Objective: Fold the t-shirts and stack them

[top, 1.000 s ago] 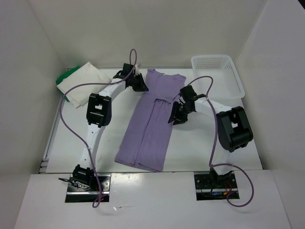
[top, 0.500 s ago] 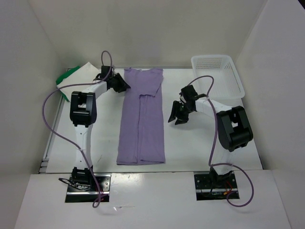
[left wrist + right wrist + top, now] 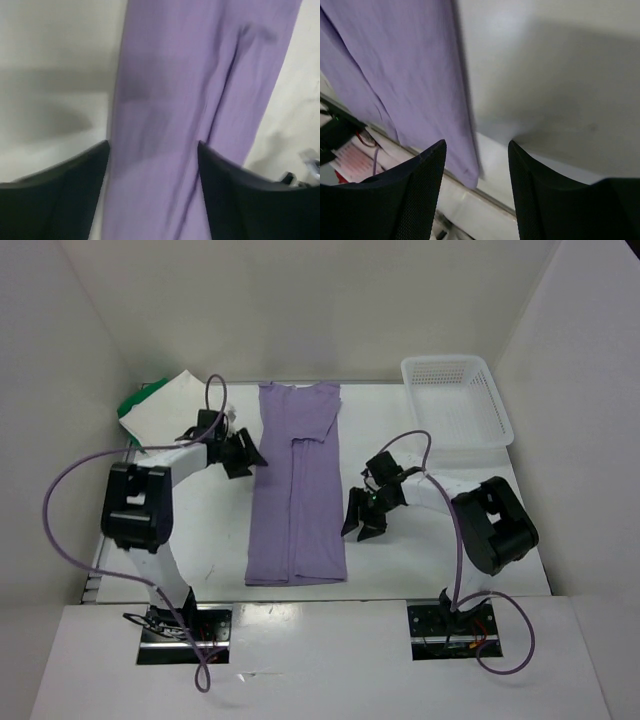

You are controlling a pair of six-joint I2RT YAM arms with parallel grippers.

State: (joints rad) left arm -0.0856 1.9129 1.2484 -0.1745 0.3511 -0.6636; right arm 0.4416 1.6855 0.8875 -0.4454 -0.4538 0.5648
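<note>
Purple t-shirt [image 3: 296,490] lies long and flat on the white worktop [image 3: 420,560], with the left pincer [image 3: 243,454] and right pincer [image 3: 361,524] both spread wide beside it, holding nothing.

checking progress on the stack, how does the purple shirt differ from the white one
The purple shirt lies mid-table as a long narrow strip; the white shirt is a compact folded square in the far left corner. The purple shirt rests straight on the table; the white shirt sits on the green shirt. Both are plain and lie flat.
</note>
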